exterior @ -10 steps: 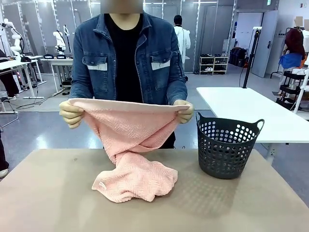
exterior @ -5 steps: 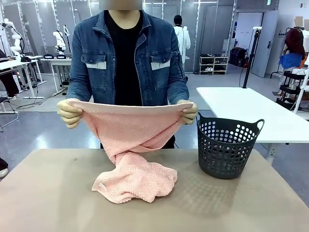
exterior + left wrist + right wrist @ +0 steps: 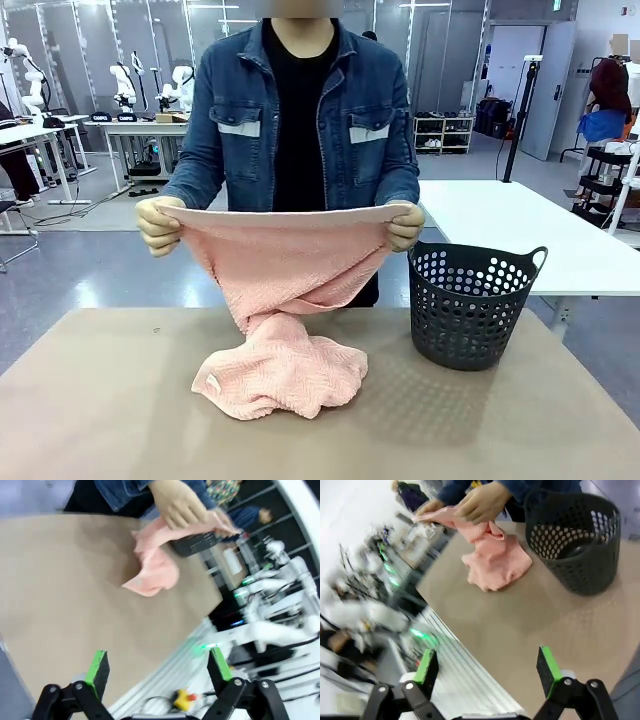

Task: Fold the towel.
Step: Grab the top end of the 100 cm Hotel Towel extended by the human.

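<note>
Over the bench [image 3: 90, 400], a person's hands [image 3: 158, 226] hold the towel [image 3: 285, 270] up by its top edge; its bottom sits bunched on the bench beside the black basket [image 3: 470, 310]. The left end effector [image 3: 159, 662] and the right end effector [image 3: 487, 664] are both wide and empty.

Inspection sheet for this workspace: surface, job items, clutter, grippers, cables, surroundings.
Surface: the tan table carries the towel's lower part and a basket.
Job's things: the pink towel is held up by its top edge in the person's hands; its lower part lies bunched on the table, white tag showing; not yet folded.
Clutter: the black basket stands upright, beside the towel and apart from it.
Grippers: the left gripper and the right gripper are both open and hold nothing, on the near side of the table, away from the towel.
Cables: loose cables on the floor by the far tables.
Surroundings: white table behind the basket.
</note>
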Tool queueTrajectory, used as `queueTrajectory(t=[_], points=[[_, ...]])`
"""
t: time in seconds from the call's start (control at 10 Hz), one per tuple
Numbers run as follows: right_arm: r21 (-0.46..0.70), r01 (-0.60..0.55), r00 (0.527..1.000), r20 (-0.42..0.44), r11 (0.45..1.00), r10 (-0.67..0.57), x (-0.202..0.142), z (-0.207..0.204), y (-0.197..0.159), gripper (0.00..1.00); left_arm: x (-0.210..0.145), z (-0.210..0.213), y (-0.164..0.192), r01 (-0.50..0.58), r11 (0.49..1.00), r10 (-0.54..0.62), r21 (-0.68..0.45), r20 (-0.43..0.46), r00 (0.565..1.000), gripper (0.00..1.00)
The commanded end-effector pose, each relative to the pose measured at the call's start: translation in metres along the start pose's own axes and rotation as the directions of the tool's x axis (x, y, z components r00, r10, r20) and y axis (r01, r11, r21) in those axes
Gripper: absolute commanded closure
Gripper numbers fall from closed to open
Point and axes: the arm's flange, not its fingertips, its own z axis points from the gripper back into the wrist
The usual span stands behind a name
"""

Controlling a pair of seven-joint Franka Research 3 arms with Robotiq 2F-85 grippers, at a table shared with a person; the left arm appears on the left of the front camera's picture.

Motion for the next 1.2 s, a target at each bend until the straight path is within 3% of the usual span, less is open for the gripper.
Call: queueTrajectory(t=[0.0, 0.2, 0.6, 0.7, 0.9, 1.1], points=[[-0.166, -0.293, 0.955, -0.096, 0.942, 0.280, 0.021, -0.002, 0.053, 0.00, 0.013, 0.005, -0.059, 0.240, 0.948, -0.241, 0.209, -0.020, 0.970, 0.00], [-0.186, -0.458, 0.885, -0.185, 0.869, 0.427, 0.044, -0.008, 0.088, 0.00, 0.026, -0.003, -0.101, 0.416, 0.875, -0.407, 0.246, -0.087, 0.909, 0.00], [-0.114, -0.724, 0.671, -0.346, 0.680, 0.656, 0.074, -0.062, 0.166, 0.00, 0.034, -0.057, -0.184, 0.654, 0.734, -0.622, 0.185, -0.205, 0.756, 0.00], [-0.105, -0.743, 0.648, -0.358, 0.661, 0.672, 0.074, -0.072, 0.178, 0.00, 0.033, -0.064, -0.193, 0.669, 0.720, -0.636, 0.184, -0.211, 0.743, 0.00], [-0.092, -0.732, 0.663, -0.327, 0.676, 0.673, 0.072, -0.075, 0.186, 0.00, 0.031, -0.069, -0.196, 0.675, 0.719, -0.644, 0.166, -0.209, 0.736, 0.00], [-0.076, -0.745, 0.644, -0.342, 0.663, 0.684, 0.082, -0.073, 0.188, 0.00, 0.036, -0.067, -0.201, 0.672, 0.727, -0.644, 0.145, -0.199, 0.739, 0.00]])
